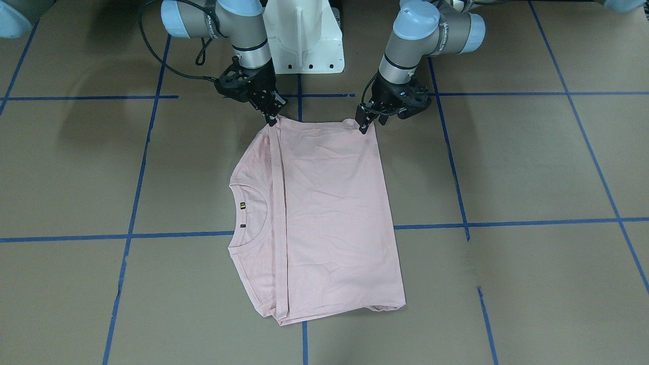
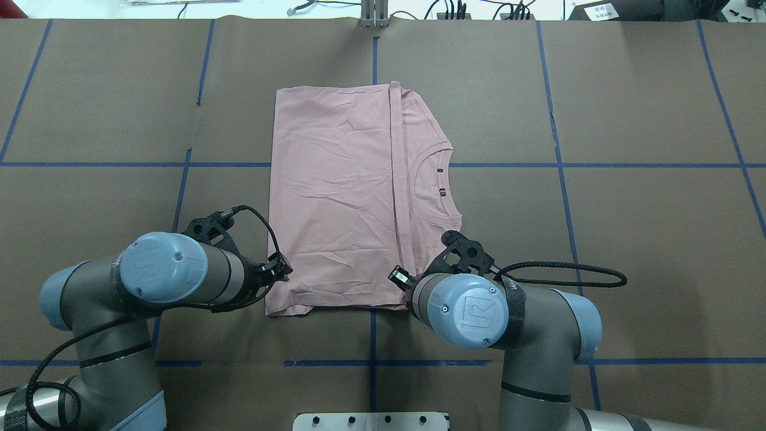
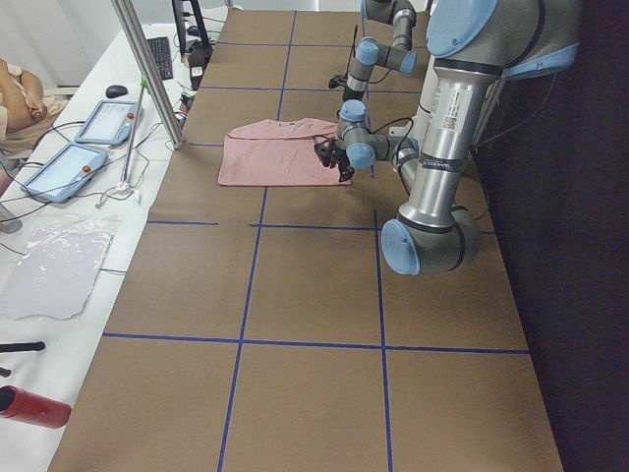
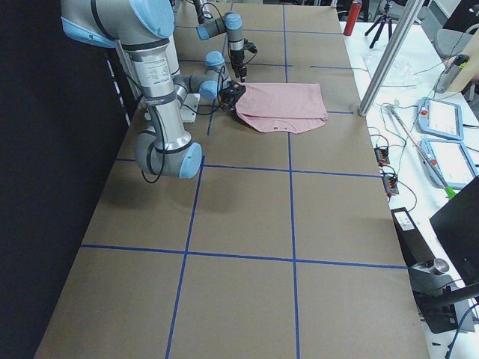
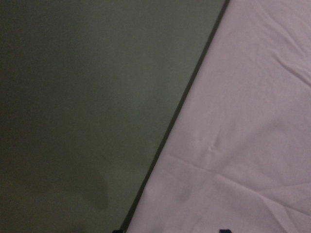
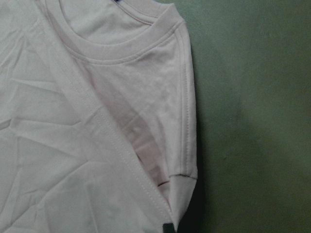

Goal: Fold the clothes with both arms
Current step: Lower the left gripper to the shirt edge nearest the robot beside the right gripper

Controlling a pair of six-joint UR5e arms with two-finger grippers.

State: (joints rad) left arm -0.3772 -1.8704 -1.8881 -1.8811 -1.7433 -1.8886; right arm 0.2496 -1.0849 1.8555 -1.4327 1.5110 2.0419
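Note:
The pale pink T-shirt point(image 1: 329, 213) lies flat mid-table, plain side up, its hem folded over towards the ribbed collar point(image 1: 253, 218); no print shows. It also shows in the overhead view point(image 2: 335, 197). Both grippers are low at the shirt's edge nearest the robot. My right gripper point(image 1: 273, 117) is at the collar-side corner, fingers together, shut on the shirt's edge; the right wrist view shows the sleeve and hem point(image 6: 73, 145) close below. My left gripper point(image 1: 367, 124) is at the other near corner, jaws apart over the cloth point(image 5: 243, 121).
The white pedestal base point(image 1: 304, 35) stands just behind the grippers. Blue tape lines point(image 1: 132, 235) grid the brown table. A metal post point(image 3: 147, 69) and tablets point(image 3: 88, 123) stand beyond the table's far edge.

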